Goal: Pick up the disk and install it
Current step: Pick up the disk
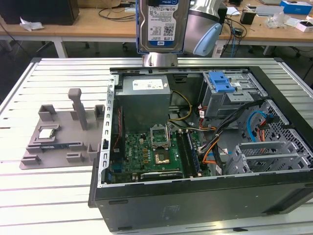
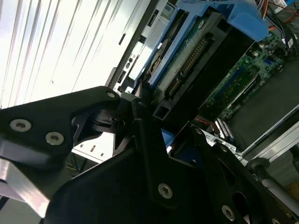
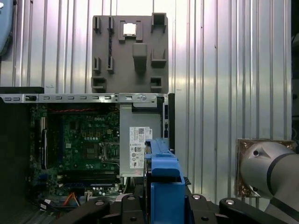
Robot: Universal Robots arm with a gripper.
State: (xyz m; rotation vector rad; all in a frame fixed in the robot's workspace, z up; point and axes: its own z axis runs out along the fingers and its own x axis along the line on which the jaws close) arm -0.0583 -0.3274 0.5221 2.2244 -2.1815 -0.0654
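Disk (image 1: 162, 24), a rectangular silver-metal hard drive with blue plastic frame, is held upright above the open black computer case (image 1: 195, 208), clamped in the black gripper (image 2: 156, 114). Orange and black cables (image 1: 222, 128) could be snagged if it is tilted.

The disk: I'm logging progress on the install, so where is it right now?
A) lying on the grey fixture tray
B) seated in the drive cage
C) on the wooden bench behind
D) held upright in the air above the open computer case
D: in the exterior view the disk hangs upright at the arm's end above the open computer case, and in the second wrist view the jaws clamp it.
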